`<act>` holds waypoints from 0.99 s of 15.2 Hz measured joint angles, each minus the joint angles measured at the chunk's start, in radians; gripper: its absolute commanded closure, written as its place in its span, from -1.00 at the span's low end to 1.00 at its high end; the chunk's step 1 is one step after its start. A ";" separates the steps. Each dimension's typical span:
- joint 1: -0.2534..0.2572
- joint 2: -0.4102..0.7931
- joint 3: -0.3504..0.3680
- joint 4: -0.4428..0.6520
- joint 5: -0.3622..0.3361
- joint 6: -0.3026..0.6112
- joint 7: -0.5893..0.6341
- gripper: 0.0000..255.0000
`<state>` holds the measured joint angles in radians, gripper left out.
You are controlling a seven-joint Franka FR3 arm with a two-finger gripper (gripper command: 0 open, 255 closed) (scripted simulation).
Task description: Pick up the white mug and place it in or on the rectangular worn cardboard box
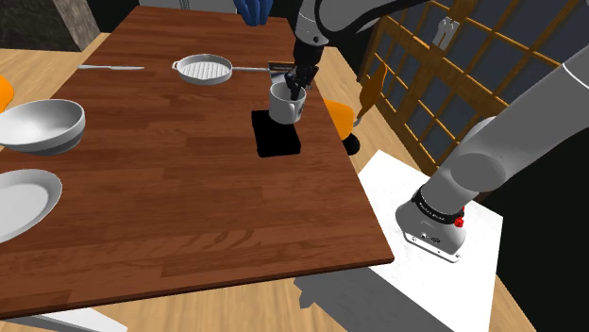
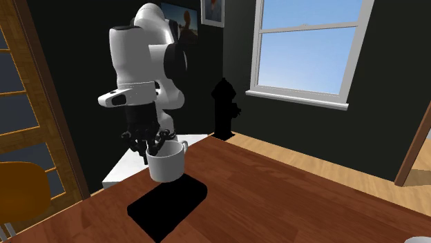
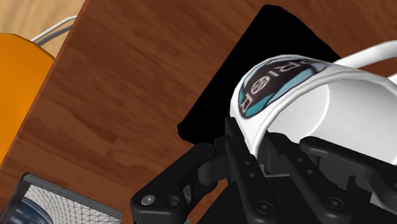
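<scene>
The gripper [image 1: 296, 86] is pinching the white mug [image 1: 285, 107] by its rim wall — judged rigid, light, slick and breakable — over the black box [image 1: 275, 141].

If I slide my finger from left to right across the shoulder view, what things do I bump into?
grey bowl → round ridged pan → white mug → orange chair → arm's base

White arm [image 2: 138, 48], dark joints; all-black pincer [image 1: 295, 87]; red button [image 1: 459, 222] near base.
</scene>
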<state>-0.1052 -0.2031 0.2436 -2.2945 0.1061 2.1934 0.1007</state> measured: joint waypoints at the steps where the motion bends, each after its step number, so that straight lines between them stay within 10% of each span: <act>1: 0.000 0.000 0.000 -0.004 0.000 0.004 -0.001 1.00; 6: 0.000 0.002 0.000 -0.006 0.000 0.008 -0.001 1.00; 7: 0.000 0.002 0.000 -0.006 0.000 0.008 -0.001 -1.00; 15: -0.001 -0.019 -0.005 0.013 0.003 -0.031 -0.005 -1.00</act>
<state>-0.1065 -0.2225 0.2387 -2.2811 0.1089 2.1622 0.0953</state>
